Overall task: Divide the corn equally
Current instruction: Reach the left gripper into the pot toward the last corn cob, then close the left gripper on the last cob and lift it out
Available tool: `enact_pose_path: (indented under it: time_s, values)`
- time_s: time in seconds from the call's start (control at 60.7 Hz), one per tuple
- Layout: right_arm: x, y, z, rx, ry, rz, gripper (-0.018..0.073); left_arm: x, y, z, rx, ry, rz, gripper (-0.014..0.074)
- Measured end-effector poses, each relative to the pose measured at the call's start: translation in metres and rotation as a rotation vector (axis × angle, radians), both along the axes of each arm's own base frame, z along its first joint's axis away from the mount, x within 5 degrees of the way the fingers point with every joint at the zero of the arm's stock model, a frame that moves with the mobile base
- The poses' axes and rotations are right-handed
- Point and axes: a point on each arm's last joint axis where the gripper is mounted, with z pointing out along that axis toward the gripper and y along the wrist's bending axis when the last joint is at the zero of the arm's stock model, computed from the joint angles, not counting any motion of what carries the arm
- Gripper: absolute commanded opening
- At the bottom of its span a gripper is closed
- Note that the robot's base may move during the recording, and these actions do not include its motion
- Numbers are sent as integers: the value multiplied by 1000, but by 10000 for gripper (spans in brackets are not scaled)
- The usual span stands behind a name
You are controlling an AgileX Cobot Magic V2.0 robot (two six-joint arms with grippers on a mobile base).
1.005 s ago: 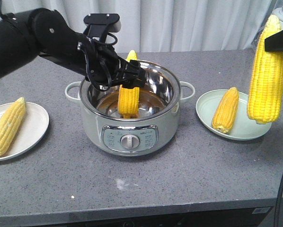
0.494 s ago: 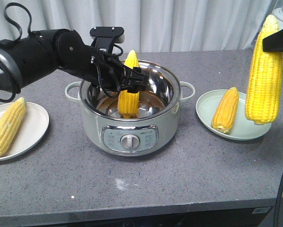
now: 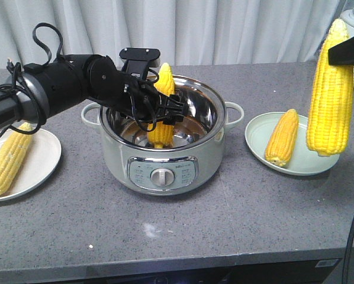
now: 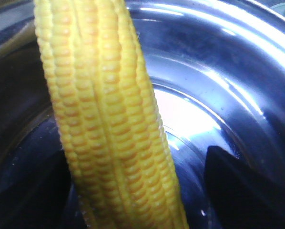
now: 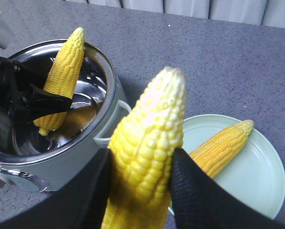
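Left wrist view is filled by the pot cob [image 4: 114,124], which stands upright inside the pot [image 3: 119,155] between my left gripper's open fingers; my right gripper [image 5: 141,160] pinches the hanging cob [image 3: 331,100] in the air near the right plate [image 3: 310,167], where the right-plate cob [image 3: 282,137] lies; the left plate [image 3: 44,161] carries the left-plate cob [image 3: 8,160]; I judge two served and two still to set down; against a second ago, my left arm has swung further over the pot, and the cobs have barely shifted.

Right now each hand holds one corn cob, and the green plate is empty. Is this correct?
Not quite. The green plate is not empty: one cob lies on it, as the exterior front-facing view shows. And only the right hand holds a cob; the left is still open around the one in the pot.
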Motion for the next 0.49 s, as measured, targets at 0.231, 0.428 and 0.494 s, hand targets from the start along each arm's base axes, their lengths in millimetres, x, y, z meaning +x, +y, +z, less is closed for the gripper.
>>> enact_pose_path:
  time_s: [0.231, 0.428, 0.494]
  values:
    - [0, 0, 0, 0, 0, 0, 115, 0, 0, 0, -1, -2, 1, 234]
    - [0, 0, 0, 0, 2, 2, 115, 0, 0, 0, 0, -1, 1, 120]
    - [0, 0, 0, 0, 3, 2, 115, 0, 0, 1, 0, 1, -1, 121]
